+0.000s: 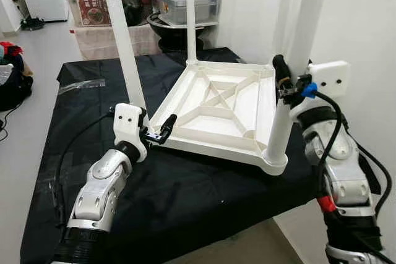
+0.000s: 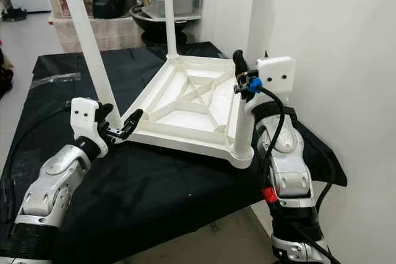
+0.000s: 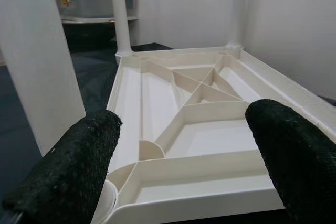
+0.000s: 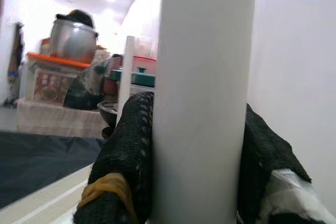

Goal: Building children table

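Right gripper (image 1: pixel 286 85) clamps the near-right leg (image 1: pixel 279 129) of the upturned tabletop (image 1: pixel 213 112) on the black cloth (image 1: pixel 185 196); left gripper (image 1: pixel 159 135) is spread at its near-left edge, gripping nothing. Pushing off-axis could jam or unseat that leg, which may not be fully home. Legs point up; the top tilts slightly.

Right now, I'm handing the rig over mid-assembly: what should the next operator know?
Right gripper: shut on the near-right white plastic leg, standing in its corner socket.
Left gripper: open, at the near-left corner of the upside-down white ribbed tabletop on the black-covered table.
Done: legs stand at all four corners.
Left: whether the legs are fully seated cannot be told; then flip the table upright.
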Available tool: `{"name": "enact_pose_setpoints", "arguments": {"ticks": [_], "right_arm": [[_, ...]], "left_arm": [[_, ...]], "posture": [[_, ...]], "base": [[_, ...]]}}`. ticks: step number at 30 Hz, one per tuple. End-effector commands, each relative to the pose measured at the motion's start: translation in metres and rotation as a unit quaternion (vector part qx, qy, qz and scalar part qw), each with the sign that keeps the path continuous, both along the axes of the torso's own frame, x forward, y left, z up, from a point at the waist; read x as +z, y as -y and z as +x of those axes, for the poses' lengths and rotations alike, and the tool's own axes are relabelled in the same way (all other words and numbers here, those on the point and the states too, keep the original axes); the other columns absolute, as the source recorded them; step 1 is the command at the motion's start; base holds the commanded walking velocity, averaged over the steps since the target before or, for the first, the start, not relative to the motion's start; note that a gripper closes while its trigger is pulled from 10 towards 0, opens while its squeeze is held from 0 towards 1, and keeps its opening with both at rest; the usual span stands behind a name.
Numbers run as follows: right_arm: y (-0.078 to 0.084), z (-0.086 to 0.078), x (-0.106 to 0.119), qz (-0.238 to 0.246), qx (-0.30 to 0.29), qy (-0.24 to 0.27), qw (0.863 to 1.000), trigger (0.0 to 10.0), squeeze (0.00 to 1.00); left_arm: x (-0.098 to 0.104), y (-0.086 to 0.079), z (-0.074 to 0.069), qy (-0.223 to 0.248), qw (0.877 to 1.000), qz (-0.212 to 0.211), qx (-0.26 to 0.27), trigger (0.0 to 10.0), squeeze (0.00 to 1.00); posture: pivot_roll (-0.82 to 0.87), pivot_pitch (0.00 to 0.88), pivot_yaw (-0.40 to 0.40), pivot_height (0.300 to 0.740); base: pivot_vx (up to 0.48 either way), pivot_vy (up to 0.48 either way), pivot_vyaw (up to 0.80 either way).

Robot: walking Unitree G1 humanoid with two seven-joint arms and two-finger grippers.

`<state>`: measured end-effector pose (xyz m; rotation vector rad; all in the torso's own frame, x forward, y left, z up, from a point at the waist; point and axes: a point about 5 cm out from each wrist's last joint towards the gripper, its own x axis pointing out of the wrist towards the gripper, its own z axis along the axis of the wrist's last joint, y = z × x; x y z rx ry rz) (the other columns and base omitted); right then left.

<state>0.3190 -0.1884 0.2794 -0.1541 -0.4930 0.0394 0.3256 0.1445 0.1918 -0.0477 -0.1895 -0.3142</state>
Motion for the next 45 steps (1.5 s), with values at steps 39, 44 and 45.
{"name": "enact_pose_setpoints", "arguments": {"ticks": [39,44,45], "right_arm": [[0.013,0.016,-0.185,0.501,-0.046,-0.462,0.730,0.0,0.00],[0.006,0.013,-0.205,0.545,-0.063,-0.483,0.682,0.0,0.00],[0.006,0.013,-0.205,0.545,-0.063,-0.483,0.682,0.0,0.00]], "left_arm": [[-0.003,-0.003,-0.004,-0.010,1.000,0.007,0.007,10.0,0.00],[-0.003,-0.003,-0.006,-0.012,1.000,0.009,0.008,10.0,0.00],[-0.003,-0.003,-0.006,-0.012,1.000,0.009,0.008,10.0,0.00]], "posture": [[0.13,0.000,-0.091,0.740],[0.14,0.000,-0.093,0.740],[0.14,0.000,-0.093,0.740]], "base": [[0.000,0.000,0.00],[0.000,0.000,0.00],[0.000,0.000,0.00]]}}
